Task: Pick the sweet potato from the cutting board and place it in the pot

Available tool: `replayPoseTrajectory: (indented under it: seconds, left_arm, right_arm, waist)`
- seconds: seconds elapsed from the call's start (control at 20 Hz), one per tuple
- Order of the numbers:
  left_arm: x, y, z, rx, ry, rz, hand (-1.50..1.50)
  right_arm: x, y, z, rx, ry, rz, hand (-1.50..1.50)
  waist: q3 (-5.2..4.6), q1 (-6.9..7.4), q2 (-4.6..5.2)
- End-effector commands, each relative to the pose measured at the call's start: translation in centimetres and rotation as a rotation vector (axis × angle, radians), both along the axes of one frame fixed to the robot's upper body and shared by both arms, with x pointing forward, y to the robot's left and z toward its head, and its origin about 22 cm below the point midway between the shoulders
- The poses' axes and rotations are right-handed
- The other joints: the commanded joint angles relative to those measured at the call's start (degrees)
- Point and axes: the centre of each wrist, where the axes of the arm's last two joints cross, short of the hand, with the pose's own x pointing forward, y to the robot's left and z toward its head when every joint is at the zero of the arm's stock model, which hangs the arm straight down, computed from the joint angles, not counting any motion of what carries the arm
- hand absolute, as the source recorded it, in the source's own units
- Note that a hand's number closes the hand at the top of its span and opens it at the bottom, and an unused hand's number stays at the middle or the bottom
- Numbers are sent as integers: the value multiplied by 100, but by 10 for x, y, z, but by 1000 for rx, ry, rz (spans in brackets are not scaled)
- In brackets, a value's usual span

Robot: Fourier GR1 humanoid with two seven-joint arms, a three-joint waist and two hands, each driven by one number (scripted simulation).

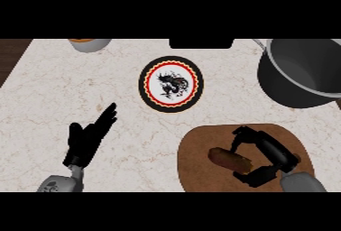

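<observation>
One robot hand [266, 155] curled around sweet potato [228, 160]

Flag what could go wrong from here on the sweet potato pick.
1. The right hand curls round only the sweet potato's right end, so it may pivot or slip on lifting.
2. The pot is partly out of view at the right edge; a low carry could clip its rim.
3. Drifting left risks the plate.

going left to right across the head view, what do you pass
left hand with straight fingers → round black plate with red ring → brown sweet potato on the brown cutting board → right hand → grey metal pot
</observation>
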Motion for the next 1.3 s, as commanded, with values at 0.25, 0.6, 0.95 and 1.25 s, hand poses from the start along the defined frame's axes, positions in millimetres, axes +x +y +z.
replayPoseTrajectory:
  seconds: [0.25, 0.6, 0.95, 1.25]
  left_arm:
    - [-6, 15, -3, -6, -3, 45, 0]
    - [2, 5, -1, -7, 1, -25, 0]
    - [1, -9, -10, -10, -2, -38, 0]
    - [4, -13, -3, -10, -6, -30, 0]
  right_arm:
    - [-58, -190, 15, 371, -36, -650, 150]
    - [-94, -287, 58, 390, -123, -825, 150]
    - [-100, -310, 78, 176, -205, -838, 150]
    - [-55, -309, 117, 55, -318, -823, 150]
  waist:
    - [94, -272, 190]
    - [75, 129, 174]
    - [69, 155, 154]
    - [49, 147, 128]
